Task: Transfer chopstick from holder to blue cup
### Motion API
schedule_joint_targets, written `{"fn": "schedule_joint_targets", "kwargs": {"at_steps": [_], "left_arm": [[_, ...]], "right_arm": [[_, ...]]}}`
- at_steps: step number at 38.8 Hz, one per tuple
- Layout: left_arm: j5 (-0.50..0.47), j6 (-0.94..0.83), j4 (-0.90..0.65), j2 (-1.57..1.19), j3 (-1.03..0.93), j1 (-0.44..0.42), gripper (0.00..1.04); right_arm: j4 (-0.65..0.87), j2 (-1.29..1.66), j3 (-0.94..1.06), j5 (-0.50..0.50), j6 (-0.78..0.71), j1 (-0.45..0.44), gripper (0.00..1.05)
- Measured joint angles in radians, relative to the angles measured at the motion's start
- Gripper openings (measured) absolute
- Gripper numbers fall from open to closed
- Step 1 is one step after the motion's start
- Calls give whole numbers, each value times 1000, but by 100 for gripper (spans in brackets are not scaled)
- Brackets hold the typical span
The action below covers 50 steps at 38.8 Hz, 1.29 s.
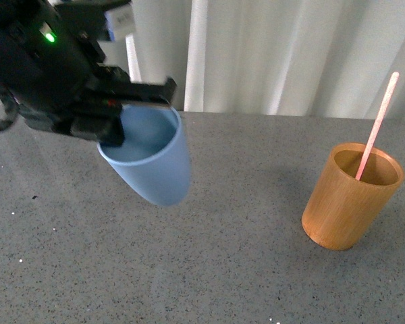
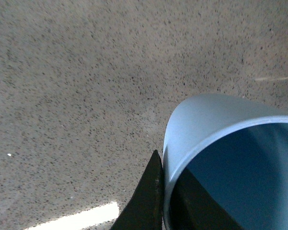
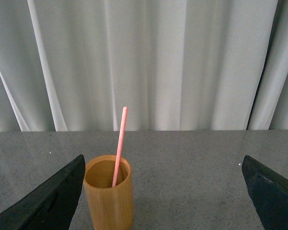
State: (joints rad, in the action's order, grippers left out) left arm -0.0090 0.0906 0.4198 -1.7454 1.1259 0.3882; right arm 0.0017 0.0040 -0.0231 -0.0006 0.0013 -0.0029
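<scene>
While the left gripper (image 1: 125,115) clamps the rim of the tilted blue cup (image 1: 155,169) near the far edge of the table (image 1: 243,263), bare grey surface lies between it and the holder (image 1: 344,202), where the chopstick (image 1: 378,121) leans, facing the wide-open, empty right gripper (image 3: 163,165).

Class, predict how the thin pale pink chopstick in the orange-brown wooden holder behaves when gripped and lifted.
Probably stiff: the pink chopstick leans straight, unbowed. Likely light, being slender. Loose in the wooden holder, it should lift freely.

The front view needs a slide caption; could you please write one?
Left gripper holds a tilted light blue plastic cup; pale pink chopstick leans in orange-brown wooden holder.
</scene>
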Motion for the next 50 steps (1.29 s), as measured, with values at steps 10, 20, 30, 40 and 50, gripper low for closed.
{"fn": "schedule_joint_targets", "kwargs": {"at_steps": [10,20,30,40,50], "left_arm": [[-45,28,-74,-82,-28,23,4],[-48,68,-110,-163,-26,43,4],[-6,113,-120,-180,-21,73,6],[55,148,-97,-140,27,64,45],[-3,155,-208,56,-4,-68,94]], "right_arm": [[0,0,0,0,0,0,95],[0,0,0,0,0,0,95],[0,0,0,0,0,0,95],[0,0,0,0,0,0,95],[0,0,0,0,0,0,95]]}}
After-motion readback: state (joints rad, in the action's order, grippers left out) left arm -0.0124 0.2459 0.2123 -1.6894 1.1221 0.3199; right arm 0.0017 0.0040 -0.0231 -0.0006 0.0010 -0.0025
